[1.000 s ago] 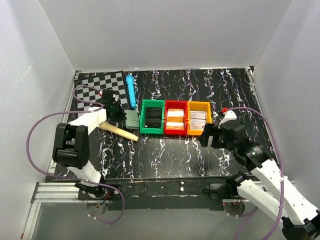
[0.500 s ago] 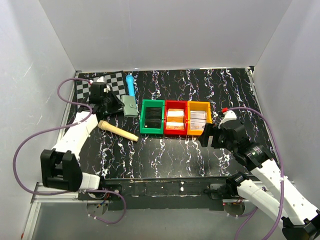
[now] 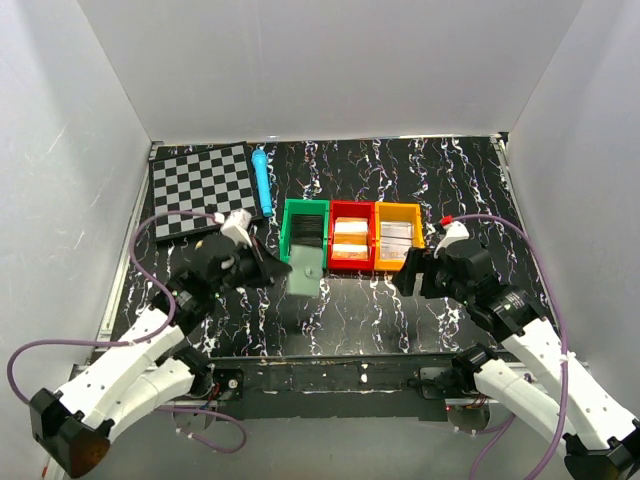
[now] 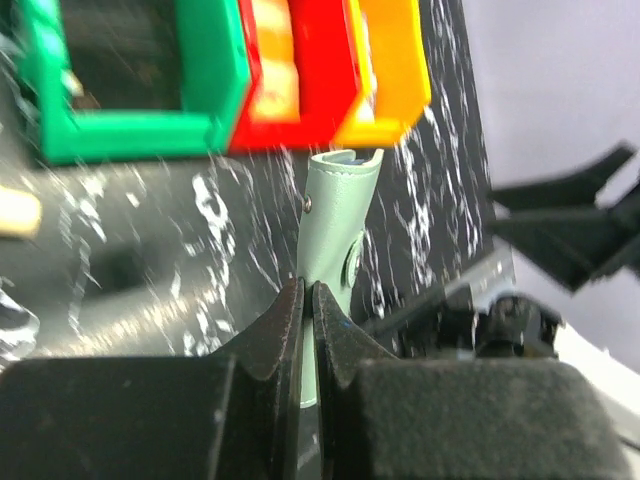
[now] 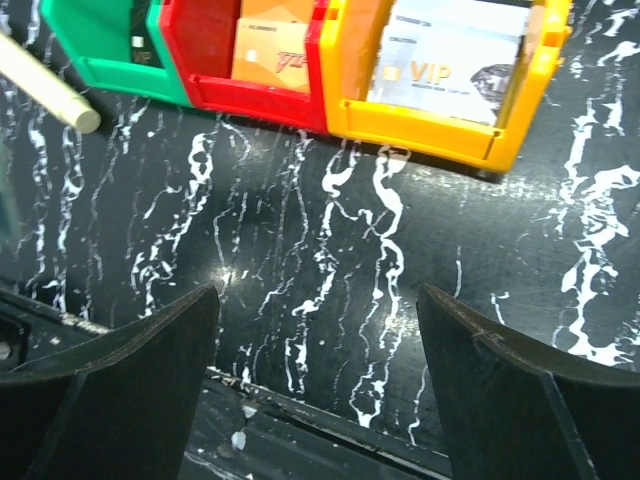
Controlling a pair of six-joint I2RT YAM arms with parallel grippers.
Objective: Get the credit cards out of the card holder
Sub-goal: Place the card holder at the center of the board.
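The left tool (image 4: 307,292) is clenched on the flat grey-green bifold card holder (image 4: 335,210), which it holds edgewise just before the green plastic bin (image 3: 285,235). The right tool (image 5: 318,300) stands released, grasping nothing, over the black marbled counter (image 5: 300,220) near the orange plastic bin (image 5: 420,140).

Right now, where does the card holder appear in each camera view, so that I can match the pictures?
Top external: the card holder is at the near edge of the green bin, held by the left claw.
Left wrist: centre of the picture, pinched between the claw's fingers.
Right wrist: not clearly in it.
Shared landmark: the green bin, top left in the left wrist view and the right wrist view.
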